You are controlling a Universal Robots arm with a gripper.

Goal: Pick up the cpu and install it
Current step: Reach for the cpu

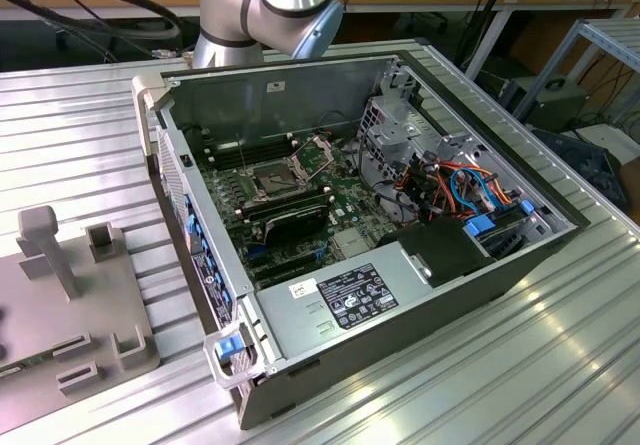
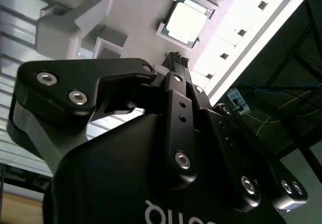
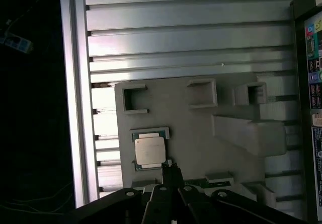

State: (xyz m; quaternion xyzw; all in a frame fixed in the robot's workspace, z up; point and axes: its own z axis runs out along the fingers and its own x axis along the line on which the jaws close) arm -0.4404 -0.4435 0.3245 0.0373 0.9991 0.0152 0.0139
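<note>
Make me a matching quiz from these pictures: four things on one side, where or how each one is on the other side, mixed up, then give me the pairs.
Things
1. chip
2. pincer
3. computer case
4. socket frame

Place or state
A. side open, resting on the ribbed metal table
B. lying flat on the grey holder plate
C. swung up over the motherboard
D. empty, poised right beside the chip

Pairs: 1-B, 2-D, 3-A, 4-C
</note>
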